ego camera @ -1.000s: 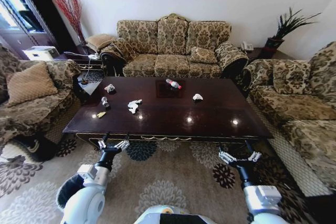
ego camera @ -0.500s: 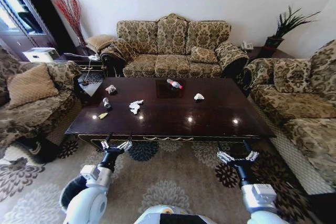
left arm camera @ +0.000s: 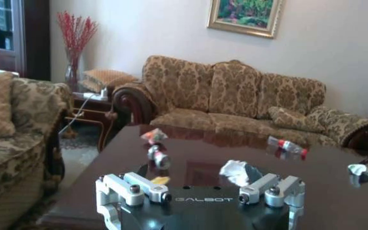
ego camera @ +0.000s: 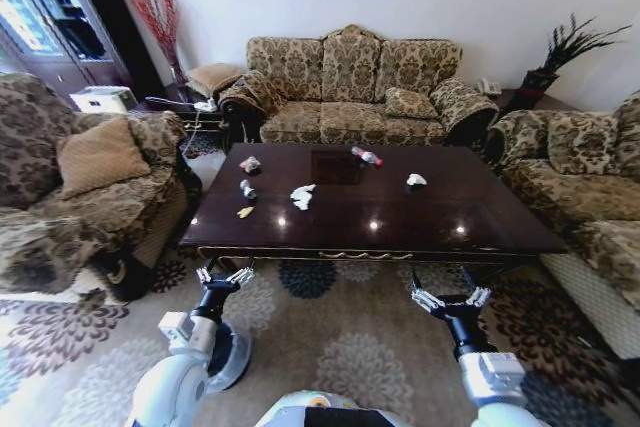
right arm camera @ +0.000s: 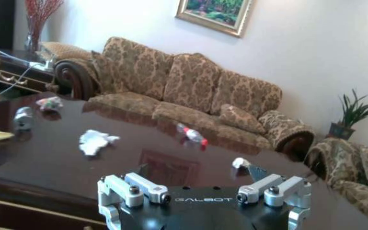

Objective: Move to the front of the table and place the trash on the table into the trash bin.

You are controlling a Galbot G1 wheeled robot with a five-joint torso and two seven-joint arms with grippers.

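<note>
The bench (ego camera: 400, 237) is lying broadside across the head view, its long axis running from the robot's left to its right, with the near edge just ahead of both arms. That reads as the robot squaring up to the bench's front so each arm can cover one half of the top.

The trash bin (ego camera: 232, 355) is standing on the carpet beside the left arm, partly hidden behind it, probably so drops from the left half need little travel.

The trash is sitting in a loose scatter, mostly on the left half of the bench. The bottle (ego camera: 365, 155) is lying on its side toward the far edge, its long axis slanting across the top with one end angled toward the sofa. A crumpled white wad (ego camera: 302, 195) is resting near the middle, a smaller white wad (ego camera: 416, 180) well apart on the right, and a wrapper (ego camera: 250, 163), a small can-like piece (ego camera: 246, 188) and a yellow scrap (ego camera: 245, 212) are lining up along the left end.

The left tool (ego camera: 224, 275) and right tool (ego camera: 451, 299) are both hovering short of the near edge, fingers spread and carrying nothing, pointing toward the bench as if readied for a first reach.
</note>
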